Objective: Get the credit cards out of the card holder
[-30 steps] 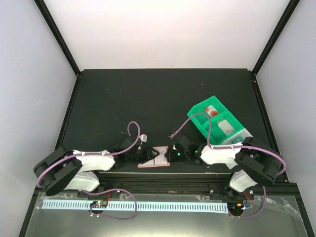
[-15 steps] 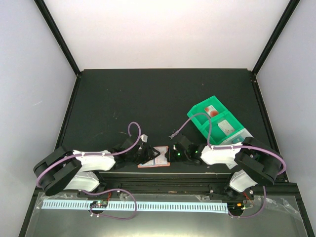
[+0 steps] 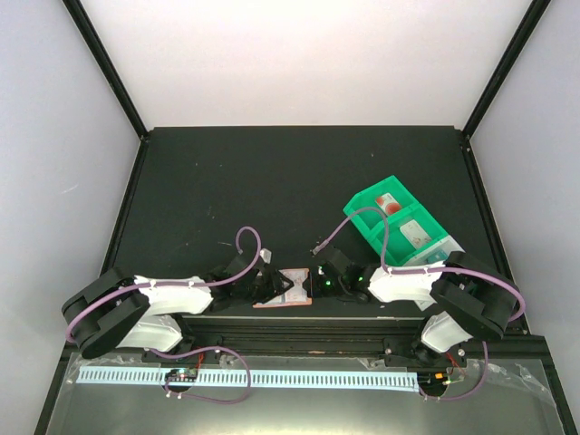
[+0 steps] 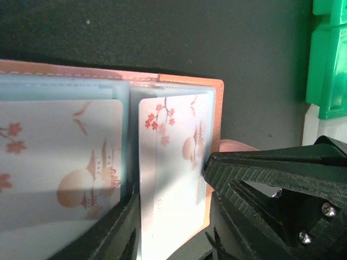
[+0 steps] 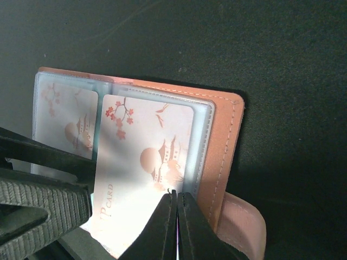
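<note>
Right gripper point(image 5: 176, 208): jaws pressed together to a hairline, resting by the right edge of a white card point(image 5: 146, 141) printed with pink blossom and a pagoda. Just beyond the fingertips, lying open on the dark table point(image 3: 272, 181): the salmon card holder point(image 5: 222, 141), snap tab curling off to the right in the gripper's own view. Directly ahead of the tips, that card, seated in its clear pale-blue pocket for most of its length; any start of a slide outward impossible to judge. To the left in that same view, a second card point(image 5: 68, 124) of the same print, fully inside the other pocket. Also on that left side, the left gripper point(image 3: 263, 283), dark fingers over the holder's near-left part, seemingly pinning it down; apart or closed on something, cannot tell. Well apart from both grippers, out beyond the right arm, a green bin point(image 3: 399, 227).

As for progress: holder opened, no card gripped, none out yet. Left to do, judging from this: pinch the first card, draw it back clear of its pocket, set it down, then the same for the second card.
</note>
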{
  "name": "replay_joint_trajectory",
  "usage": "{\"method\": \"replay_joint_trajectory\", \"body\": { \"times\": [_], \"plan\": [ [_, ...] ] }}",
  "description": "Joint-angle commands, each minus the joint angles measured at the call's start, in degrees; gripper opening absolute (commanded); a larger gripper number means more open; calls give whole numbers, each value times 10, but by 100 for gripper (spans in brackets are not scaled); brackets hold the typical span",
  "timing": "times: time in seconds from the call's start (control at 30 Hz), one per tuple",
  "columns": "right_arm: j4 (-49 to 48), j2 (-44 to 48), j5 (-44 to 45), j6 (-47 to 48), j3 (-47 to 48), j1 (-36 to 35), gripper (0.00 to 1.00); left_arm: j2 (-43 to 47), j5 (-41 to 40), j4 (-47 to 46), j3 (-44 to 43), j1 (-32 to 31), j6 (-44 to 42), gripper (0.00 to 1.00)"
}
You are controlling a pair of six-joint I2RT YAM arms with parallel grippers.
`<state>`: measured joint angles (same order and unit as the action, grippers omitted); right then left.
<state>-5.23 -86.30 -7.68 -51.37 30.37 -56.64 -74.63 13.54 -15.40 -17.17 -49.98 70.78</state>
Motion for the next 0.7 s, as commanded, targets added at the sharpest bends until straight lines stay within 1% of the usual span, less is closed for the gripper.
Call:
{"method": "replay_joint_trajectory", "body": {
  "times": [0.0, 0.13, 0.2, 0.3, 0.37, 0.67],
  "plan": [
    [27, -10, 0, -3, -16, -4, 2, -1, -24, 24, -9, -5, 11, 34],
    [25, -12, 1, -3, -16, -4, 2, 5, -30, 21, -5, -5, 10, 17],
    [23, -12, 2, -4, -16, -4, 2, 9, -28, 5, -1, -4, 3, 11],
    [23, -14, 3, -4, -17, -4, 2, 9, -33, 10, 2, -5, -3, 3],
    [22, -14, 3, -3, -18, -4, 2, 30, -36, 10, 6, -5, -8, 2],
    [22, -12, 3, -6, -21, -4, 2, 68, -54, 24, 24, -4, -11, 2]
  ]
}}
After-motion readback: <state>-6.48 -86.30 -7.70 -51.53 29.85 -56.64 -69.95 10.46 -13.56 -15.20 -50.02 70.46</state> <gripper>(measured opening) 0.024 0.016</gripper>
